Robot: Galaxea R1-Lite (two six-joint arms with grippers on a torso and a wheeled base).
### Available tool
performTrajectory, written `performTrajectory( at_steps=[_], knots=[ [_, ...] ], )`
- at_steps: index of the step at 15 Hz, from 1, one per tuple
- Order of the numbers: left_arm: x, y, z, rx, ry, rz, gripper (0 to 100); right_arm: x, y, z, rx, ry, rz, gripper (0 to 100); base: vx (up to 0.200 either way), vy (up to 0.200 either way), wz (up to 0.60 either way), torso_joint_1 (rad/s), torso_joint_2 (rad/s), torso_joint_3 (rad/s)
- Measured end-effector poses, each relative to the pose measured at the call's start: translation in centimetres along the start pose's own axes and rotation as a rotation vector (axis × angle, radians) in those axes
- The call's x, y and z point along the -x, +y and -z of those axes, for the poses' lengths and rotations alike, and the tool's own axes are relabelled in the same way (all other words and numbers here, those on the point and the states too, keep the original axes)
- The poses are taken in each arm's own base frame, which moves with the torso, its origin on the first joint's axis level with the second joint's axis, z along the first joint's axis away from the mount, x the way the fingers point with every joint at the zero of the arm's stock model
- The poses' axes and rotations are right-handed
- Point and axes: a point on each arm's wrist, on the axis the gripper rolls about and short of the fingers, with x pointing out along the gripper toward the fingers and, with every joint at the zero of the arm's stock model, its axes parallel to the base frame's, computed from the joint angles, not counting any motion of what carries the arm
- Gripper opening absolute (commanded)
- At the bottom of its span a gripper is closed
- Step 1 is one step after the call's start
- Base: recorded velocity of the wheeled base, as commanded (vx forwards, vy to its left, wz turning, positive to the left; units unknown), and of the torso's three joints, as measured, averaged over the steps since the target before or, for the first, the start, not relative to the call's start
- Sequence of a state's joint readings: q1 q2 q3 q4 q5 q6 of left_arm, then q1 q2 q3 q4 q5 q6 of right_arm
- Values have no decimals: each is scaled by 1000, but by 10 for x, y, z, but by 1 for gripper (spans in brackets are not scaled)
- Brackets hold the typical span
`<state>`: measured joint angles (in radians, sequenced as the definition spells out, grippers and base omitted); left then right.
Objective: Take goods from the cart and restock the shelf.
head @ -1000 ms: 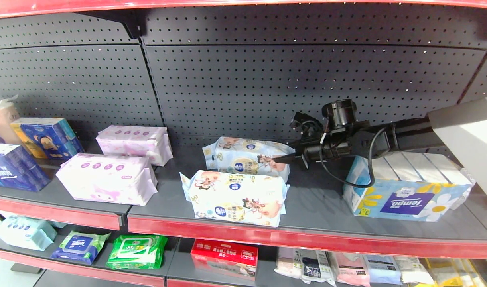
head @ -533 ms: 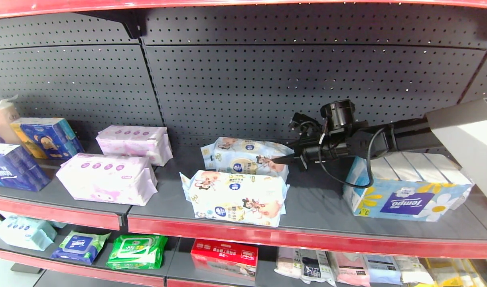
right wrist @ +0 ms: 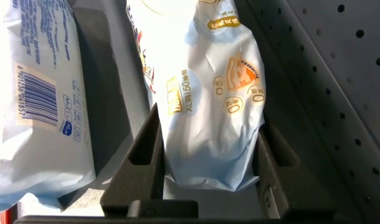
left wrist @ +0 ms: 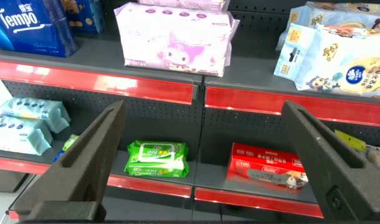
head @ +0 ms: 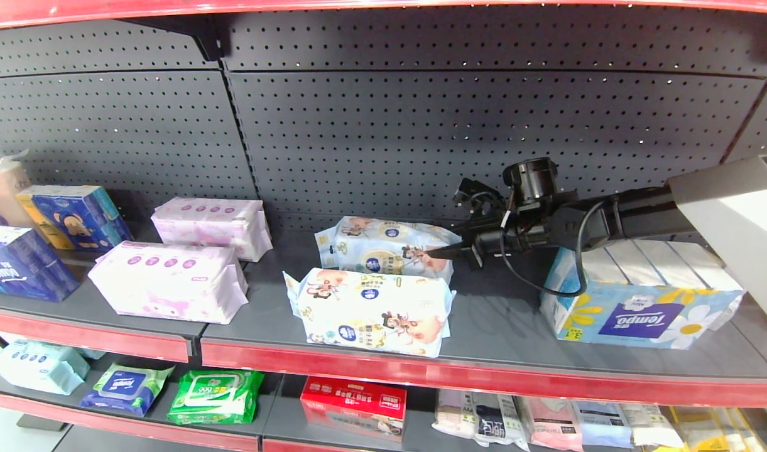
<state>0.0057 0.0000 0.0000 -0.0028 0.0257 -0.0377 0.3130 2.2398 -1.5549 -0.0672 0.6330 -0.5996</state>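
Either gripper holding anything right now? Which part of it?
Right gripper clamps the rear cartoon tissue pack by its right end, one finger on each side; the pack lies on the shelf. Left gripper is open, holding nothing.

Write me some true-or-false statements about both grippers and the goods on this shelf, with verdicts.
1. The right gripper is shut on the rear cartoon tissue pack. True.
2. The left gripper holds a pack. False: it is open and empty.
3. A pink tissue pack lies left of the front cartoon tissue pack. True.
4. The flower-print tissue bundle is stacked on the front cartoon tissue pack. False: it sits apart from it, at the right of the shelf.
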Motion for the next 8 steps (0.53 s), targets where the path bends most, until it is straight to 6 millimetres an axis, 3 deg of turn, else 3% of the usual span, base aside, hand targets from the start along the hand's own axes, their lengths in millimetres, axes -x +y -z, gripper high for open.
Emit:
performTrajectory(
  at_steps=[8],
  knots=[
    [0,0,0,0,0,0,100,3,-3,1,-10,5,13,100,0,0,0,0,0,0]
  ],
)
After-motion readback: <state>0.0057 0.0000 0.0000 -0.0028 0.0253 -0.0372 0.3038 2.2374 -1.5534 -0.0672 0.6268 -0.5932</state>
